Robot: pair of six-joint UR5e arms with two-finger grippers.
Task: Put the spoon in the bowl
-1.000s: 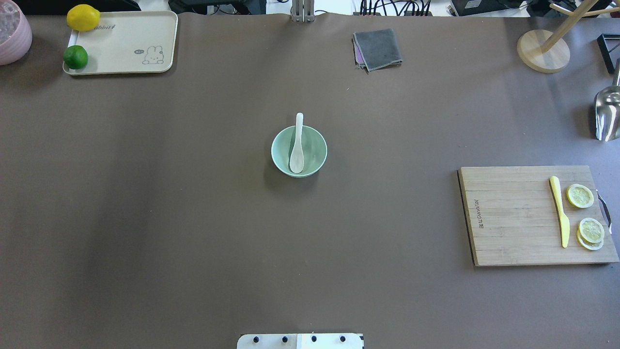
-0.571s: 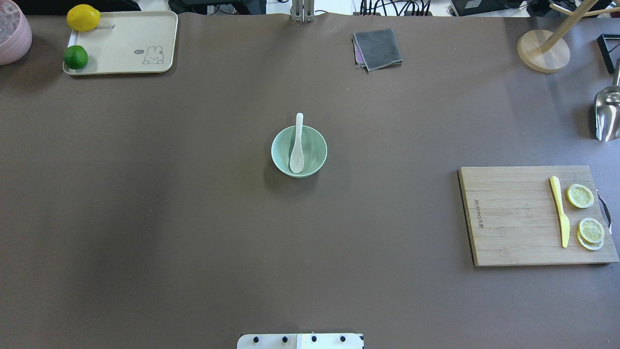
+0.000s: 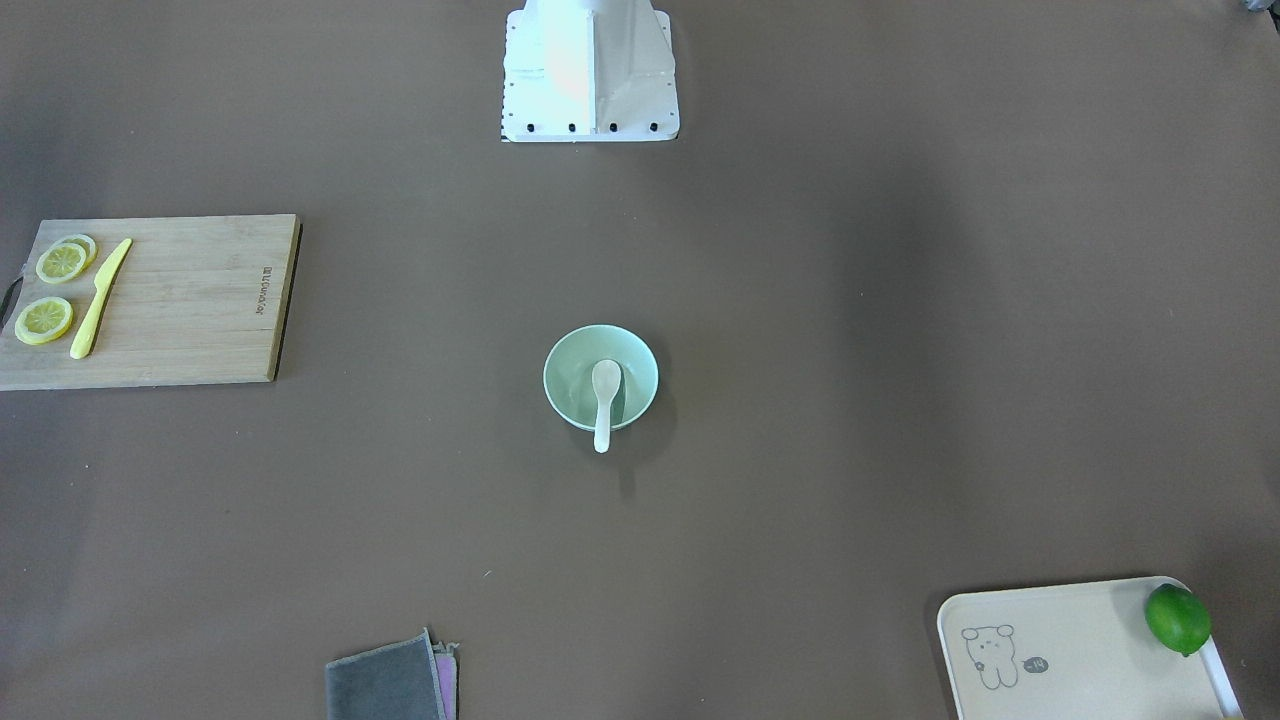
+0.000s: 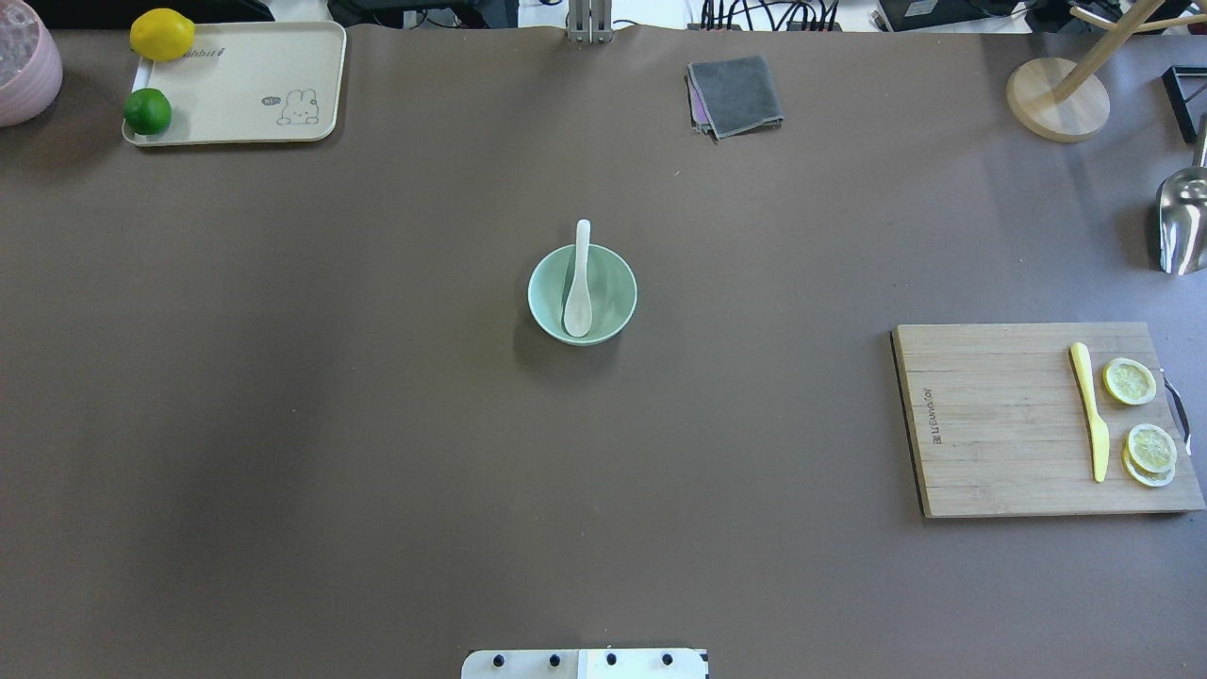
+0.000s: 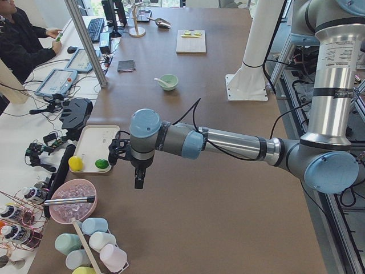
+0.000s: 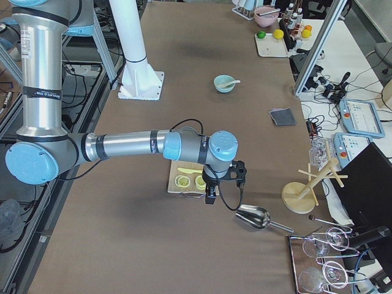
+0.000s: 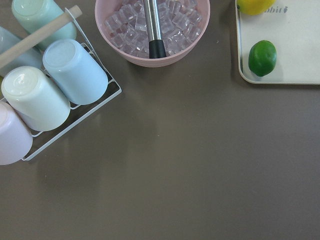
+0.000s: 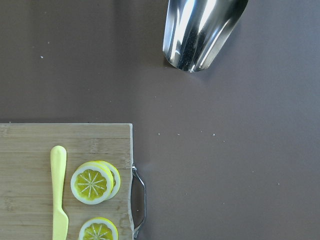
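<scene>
The white spoon (image 4: 578,283) lies in the mint-green bowl (image 4: 613,294) at the table's middle, scoop down inside and handle leaning over the far rim. The front-facing view shows the same spoon (image 3: 604,392) and bowl (image 3: 572,375). Both arms are held out over the table's ends, far from the bowl. The left gripper (image 5: 138,180) hangs near the cream tray and shows only in the left side view. The right gripper (image 6: 210,197) hangs by the cutting board and shows in the right side view. I cannot tell whether either is open or shut.
A cutting board (image 4: 1000,424) with a yellow knife (image 4: 1089,410) and lemon slices is at the right. A cream tray (image 4: 255,66) with a lemon and a lime is at the far left. A grey cloth (image 4: 735,94), a metal scoop (image 4: 1181,222) and a pink ice bowl (image 7: 152,30) stand around the edges.
</scene>
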